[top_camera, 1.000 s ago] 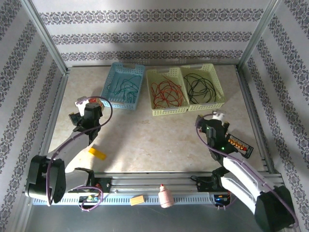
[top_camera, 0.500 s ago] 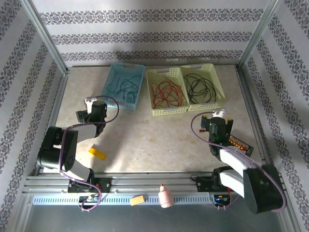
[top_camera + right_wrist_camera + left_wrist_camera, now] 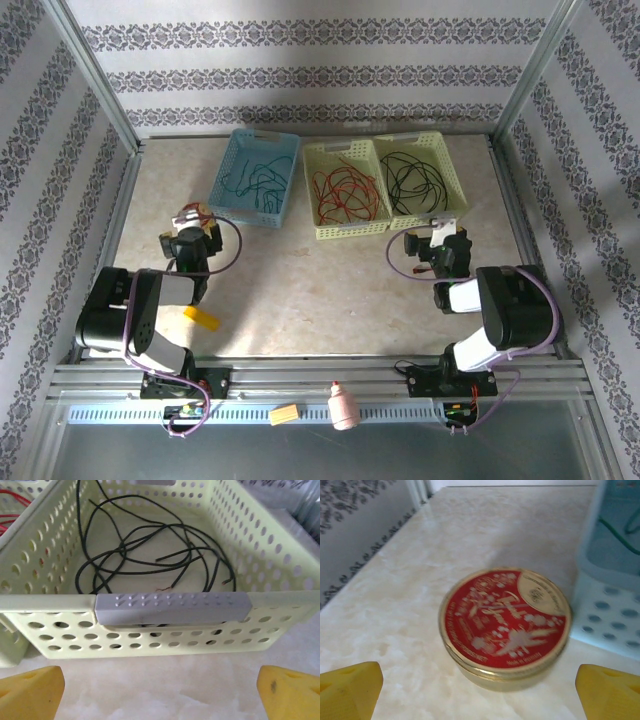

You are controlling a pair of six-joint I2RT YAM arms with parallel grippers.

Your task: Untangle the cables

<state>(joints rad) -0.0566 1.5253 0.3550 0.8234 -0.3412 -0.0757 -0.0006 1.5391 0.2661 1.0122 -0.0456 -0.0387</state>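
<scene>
Cables (image 3: 345, 193) lie apart by colour in three baskets at the far side of the pale, marbled counter (image 3: 330, 280): green cables (image 3: 255, 180) in a blue basket (image 3: 265, 134), red cables (image 3: 340, 200) in the middle yellow-green basket (image 3: 340, 147), and black cables (image 3: 415, 185) in the right yellow-green basket (image 3: 458, 190). Walls papered in floral bands (image 3: 320, 75) and bare metal posts (image 3: 95, 75) close in the space, and a yellow block (image 3: 201, 317) lies near the left arm. The left tool (image 3: 192, 215) and right tool (image 3: 437, 222) both sit low over the counter, short of the baskets. From the left wrist, the left tool (image 3: 480, 692) gapes wide and empty, with a red, gold-rimmed tin (image 3: 505, 620) ahead of it, beside the blue basket's wall. From the right wrist, the right tool (image 3: 160, 690) is equally wide and empty, facing the grey handle (image 3: 172, 609) of the basket where the black cables (image 3: 150, 555) loop loosely.
</scene>
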